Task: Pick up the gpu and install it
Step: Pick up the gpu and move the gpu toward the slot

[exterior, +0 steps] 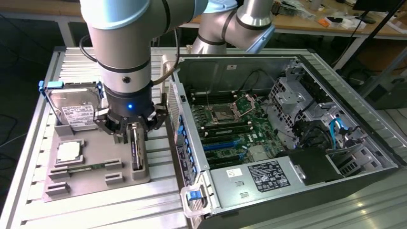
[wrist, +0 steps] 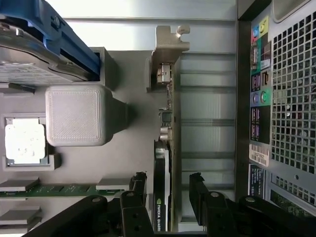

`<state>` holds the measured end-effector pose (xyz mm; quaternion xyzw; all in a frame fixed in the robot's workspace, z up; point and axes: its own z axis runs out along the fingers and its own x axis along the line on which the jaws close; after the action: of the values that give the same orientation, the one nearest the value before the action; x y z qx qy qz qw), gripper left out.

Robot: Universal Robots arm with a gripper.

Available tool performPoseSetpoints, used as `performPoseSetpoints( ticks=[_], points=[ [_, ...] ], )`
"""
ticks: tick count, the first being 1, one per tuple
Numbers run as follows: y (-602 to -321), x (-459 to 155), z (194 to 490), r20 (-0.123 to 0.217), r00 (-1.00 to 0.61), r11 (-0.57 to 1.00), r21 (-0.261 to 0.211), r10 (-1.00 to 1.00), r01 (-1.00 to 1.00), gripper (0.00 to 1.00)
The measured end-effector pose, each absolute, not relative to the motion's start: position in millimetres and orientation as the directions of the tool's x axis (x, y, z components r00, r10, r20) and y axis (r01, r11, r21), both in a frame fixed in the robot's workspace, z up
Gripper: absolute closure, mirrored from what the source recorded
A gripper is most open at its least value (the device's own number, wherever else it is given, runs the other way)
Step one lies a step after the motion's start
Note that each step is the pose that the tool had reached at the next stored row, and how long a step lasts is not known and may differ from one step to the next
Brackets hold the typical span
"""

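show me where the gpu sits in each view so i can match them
Exterior view: the gpu stands on edge in the grey holder, directly under the gripper.
Wrist view: the gpu is the thin edge-on card between the open gripper's fingers.
Shared landmark: the silver processor chip, seated in the same holder.

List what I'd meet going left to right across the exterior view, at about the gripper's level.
processor chip → gpu, standing on edge with the open gripper astride it → computer case, its perforated rear wall → motherboard → blue cable
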<state>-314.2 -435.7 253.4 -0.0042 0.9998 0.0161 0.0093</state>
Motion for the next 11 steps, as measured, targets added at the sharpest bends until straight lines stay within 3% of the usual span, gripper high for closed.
performPoseSetpoints(
  ticks=[11],
  points=[
    [-436.0,-316.4,241.2,-0.019,-1.0,0.999,0.032,-0.01,-0.011,0.52]
  ],
)
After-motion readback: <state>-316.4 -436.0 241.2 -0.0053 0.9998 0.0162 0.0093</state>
